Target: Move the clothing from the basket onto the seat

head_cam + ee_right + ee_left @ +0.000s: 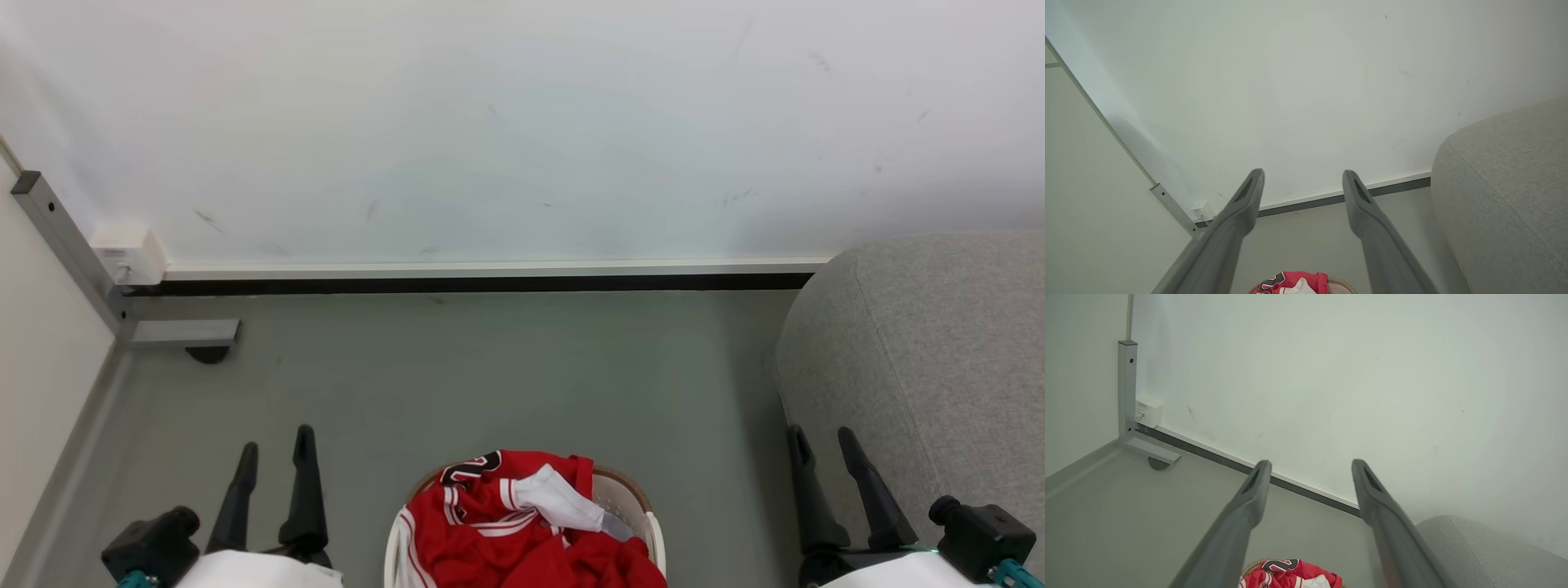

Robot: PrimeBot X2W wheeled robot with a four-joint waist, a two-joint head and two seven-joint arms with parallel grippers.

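Clothing point(506, 531), red with white stripes, lies heaped in the basket point(622, 496), which stands on the grey floor point(490, 384) at the bottom middle of the head view. The seat point(939, 359) stands to the robot's right, apart from the basket. The left gripper point(277, 439) and right gripper point(821, 433) hover on either side of the basket, both spread wide and holding nothing.

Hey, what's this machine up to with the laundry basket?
A two-armed robot faces a white basket on the floor, piled with red clothing. Nothing has been picked up yet: its left gripper and right gripper are both open and empty, one on each side of the basket. The grey seat where the clothes are meant to go stands to its right, with no clothing on the part in view.
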